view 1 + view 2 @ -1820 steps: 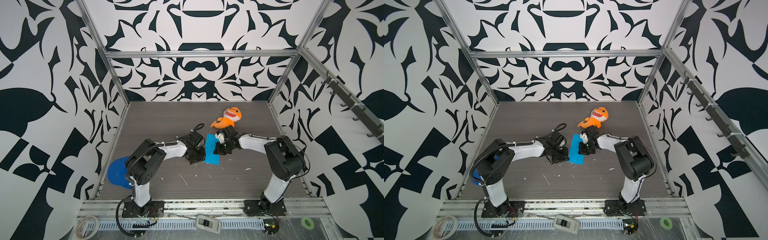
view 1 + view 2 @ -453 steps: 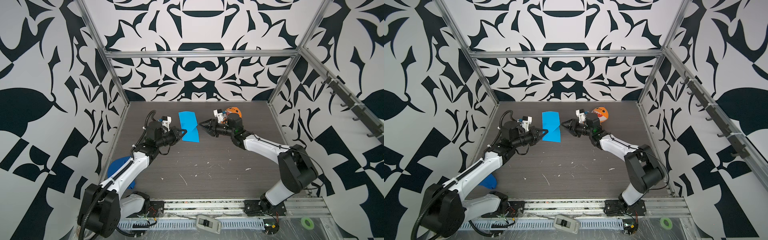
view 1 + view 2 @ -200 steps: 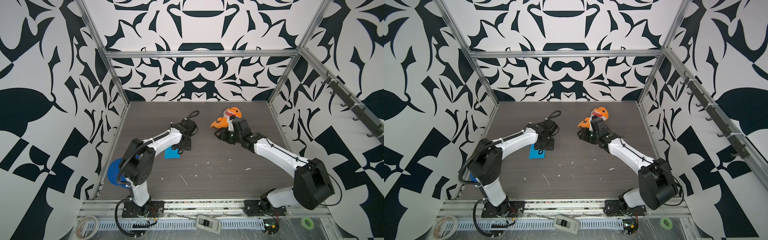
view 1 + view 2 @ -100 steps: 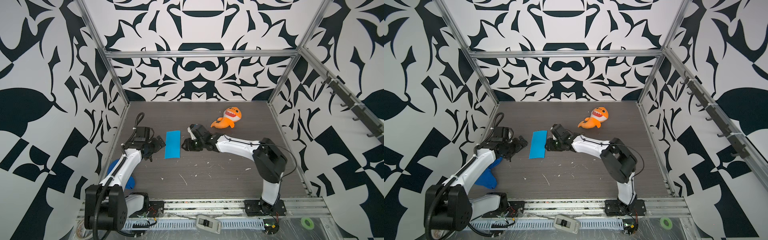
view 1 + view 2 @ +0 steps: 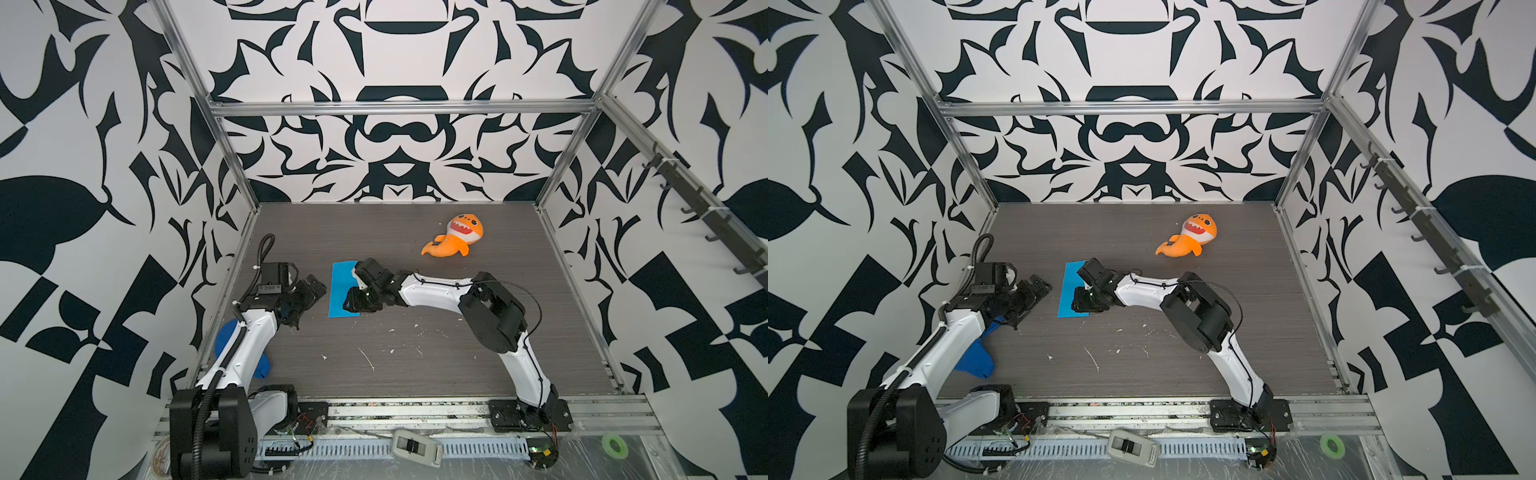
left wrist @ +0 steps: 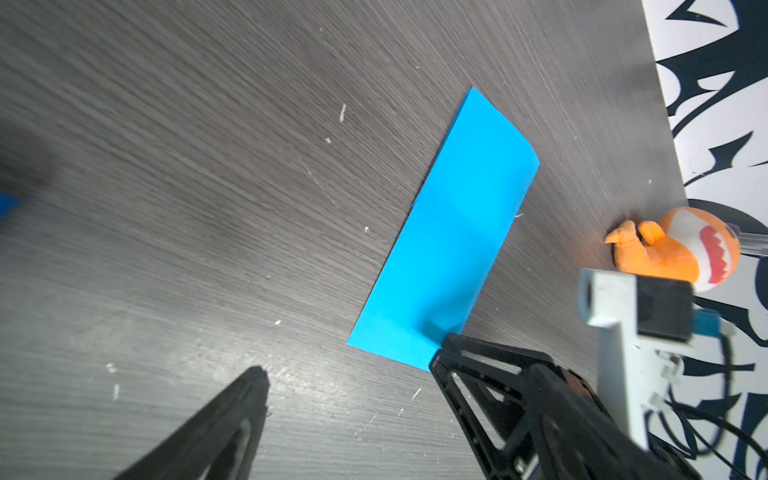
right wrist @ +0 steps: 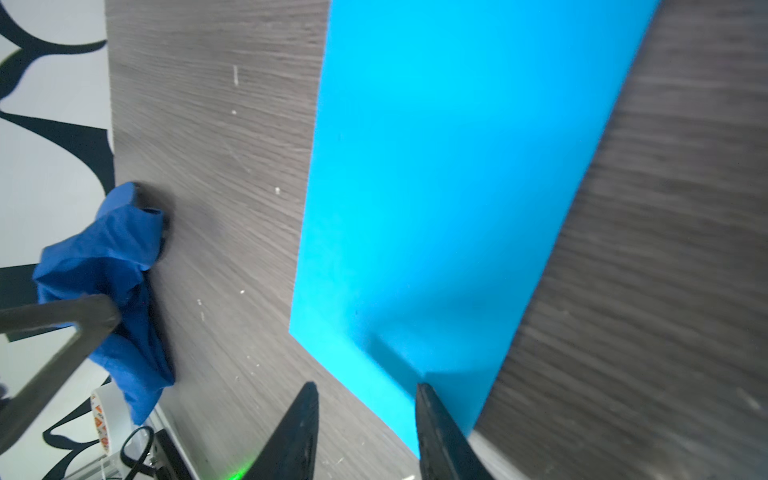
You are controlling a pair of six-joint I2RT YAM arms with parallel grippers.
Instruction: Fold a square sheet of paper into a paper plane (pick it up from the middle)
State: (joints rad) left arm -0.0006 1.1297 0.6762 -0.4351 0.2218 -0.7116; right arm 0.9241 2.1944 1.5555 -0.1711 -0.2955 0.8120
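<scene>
1. In both top views, the square sheet of paper (image 5: pixel 340 282) (image 5: pixel 1068 291), folded into a narrow bright blue rectangle, lay flat on the bench (image 5: pixel 415 365), left of centre. The left end effector (image 5: pixel 315 291) sat just left of it, jaws spread wide. The right end effector (image 5: pixel 350 305), on an arm stretched in from the right, hung over the sheet's near right part and hid some of it. An orange shark plush (image 5: pixel 455 237) lay well apart at the far right. A dark blue cloth (image 5: pixel 224 340) sat near left, partly under the left arm.
2. In the left wrist view, the sheet (image 6: pixel 449 232) lay flat. The left end effector (image 6: pixel 349 368) stood wide apart and held nothing. One fingertip of the right end effector met the sheet's corner in the picture, but contact could not be judged. The plush (image 6: pixel 673 253) lay beside the wall.
3. In the right wrist view, the right end effector (image 7: pixel 365 388) stood partly apart, clamped on nothing. One tip was over the sheet's (image 7: pixel 457 166) edge, the other over bare bench. The cloth (image 7: pixel 112 270) lay crumpled at the bench's edge.
</scene>
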